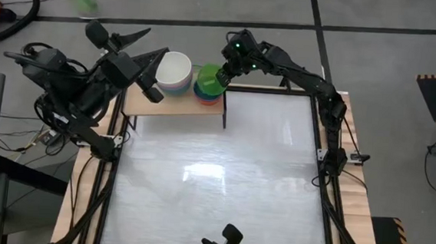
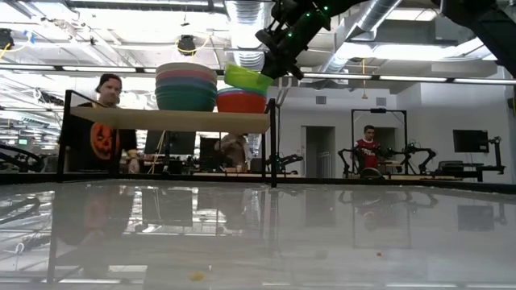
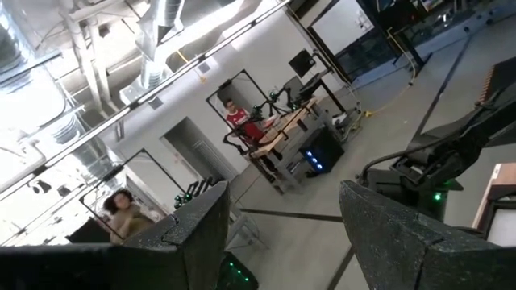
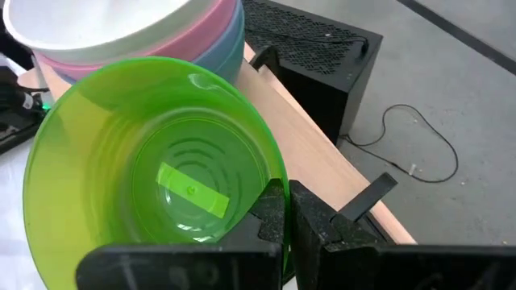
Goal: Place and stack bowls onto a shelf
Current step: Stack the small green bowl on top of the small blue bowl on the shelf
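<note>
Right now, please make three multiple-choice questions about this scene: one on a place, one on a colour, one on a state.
1. Where do the bowl stacks stand?
A. on the shelf
B. on the white tabletop
C. on the floor

2. What colour is the bowl in the right gripper?
A. red
B. lime
C. magenta

3. How are the fingers of the left gripper?
A. shut on a bowl
B. shut on nothing
C. open, holding nothing

Answers:
1 A: both stacks rest on the shelf.
2 B: the right gripper pinches the rim of the lime bowl, tilted above the blue-topped stack.
3 C: the left gripper shows its fingers apart with only the room between them.
</note>
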`<state>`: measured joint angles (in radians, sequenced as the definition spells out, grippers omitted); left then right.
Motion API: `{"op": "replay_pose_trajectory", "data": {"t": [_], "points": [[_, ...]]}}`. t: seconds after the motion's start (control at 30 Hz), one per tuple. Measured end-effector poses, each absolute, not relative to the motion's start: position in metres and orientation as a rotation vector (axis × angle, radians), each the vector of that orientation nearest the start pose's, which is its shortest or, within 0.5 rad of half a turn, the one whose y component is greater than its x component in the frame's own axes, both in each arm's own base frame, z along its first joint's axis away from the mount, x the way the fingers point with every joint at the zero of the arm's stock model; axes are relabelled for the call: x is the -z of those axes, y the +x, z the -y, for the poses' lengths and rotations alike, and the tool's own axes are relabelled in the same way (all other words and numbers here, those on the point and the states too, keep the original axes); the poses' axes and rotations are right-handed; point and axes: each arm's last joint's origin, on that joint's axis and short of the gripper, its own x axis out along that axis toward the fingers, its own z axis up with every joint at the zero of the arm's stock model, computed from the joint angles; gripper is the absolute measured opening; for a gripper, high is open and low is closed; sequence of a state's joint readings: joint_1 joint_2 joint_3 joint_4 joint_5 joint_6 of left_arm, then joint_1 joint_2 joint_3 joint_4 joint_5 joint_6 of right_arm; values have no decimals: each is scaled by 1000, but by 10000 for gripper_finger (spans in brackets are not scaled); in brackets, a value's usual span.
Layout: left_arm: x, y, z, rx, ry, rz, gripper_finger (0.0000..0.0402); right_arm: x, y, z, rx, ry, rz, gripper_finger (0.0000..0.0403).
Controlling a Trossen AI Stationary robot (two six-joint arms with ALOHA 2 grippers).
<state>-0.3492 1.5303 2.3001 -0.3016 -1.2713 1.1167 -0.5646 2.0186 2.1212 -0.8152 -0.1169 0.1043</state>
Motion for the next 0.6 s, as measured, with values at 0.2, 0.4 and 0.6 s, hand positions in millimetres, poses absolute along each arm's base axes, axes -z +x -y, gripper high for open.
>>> {"op": "replay_pose_trajectory", "data": {"t": [0.2,0.4,0.6], "points": [[-615,208,46,-959,677,-199,222,-363,379,233,462,326,-657,25],[-615,208,46,-959,678,-200,222,-342,392,235,426,327,-704,25],[-615,208,46,-959,679,-201,222,-340,395,234,421,316,-703,25]]}}
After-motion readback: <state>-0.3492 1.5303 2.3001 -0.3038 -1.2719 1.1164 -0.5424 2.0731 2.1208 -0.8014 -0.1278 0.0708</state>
